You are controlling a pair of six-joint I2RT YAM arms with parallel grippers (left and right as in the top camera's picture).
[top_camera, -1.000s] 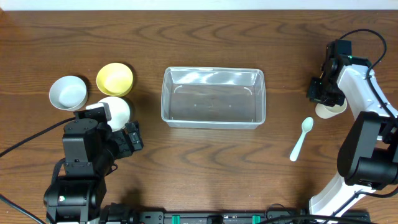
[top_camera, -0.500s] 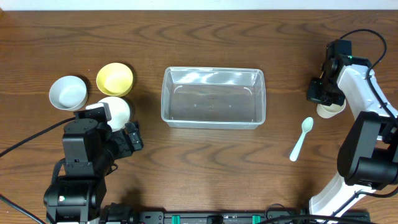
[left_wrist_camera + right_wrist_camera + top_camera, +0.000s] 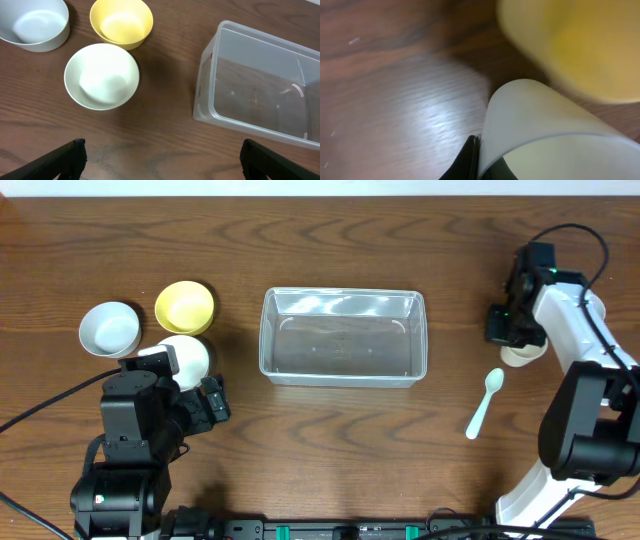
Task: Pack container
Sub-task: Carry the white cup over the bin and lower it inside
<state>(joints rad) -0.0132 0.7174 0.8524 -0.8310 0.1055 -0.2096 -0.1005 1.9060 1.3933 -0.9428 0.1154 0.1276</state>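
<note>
The clear rectangular container [image 3: 268, 340] stands mid-table with nothing in it; its left part also shows in the left wrist view [image 3: 205, 85]. My right gripper [image 3: 508, 330] is far to its right, shut on the wall of a whitish cup [image 3: 519, 356], pinching the rim [image 3: 540, 120] between the fingers [image 3: 476, 160]. My left gripper [image 3: 210, 405] is open and empty at the front left; its fingertips [image 3: 162, 160] hang over bare wood, short of the bowls and the container.
A white bowl [image 3: 110, 328], a yellow bowl [image 3: 185, 307] and another white bowl [image 3: 188, 356] sit left of the container. A white spoon [image 3: 484, 402] lies below the cup. A blurred yellow object [image 3: 575, 45] sits just behind the cup.
My right gripper has shifted a little to the left and back, and the cup has moved with it. The left arm has not moved.
</note>
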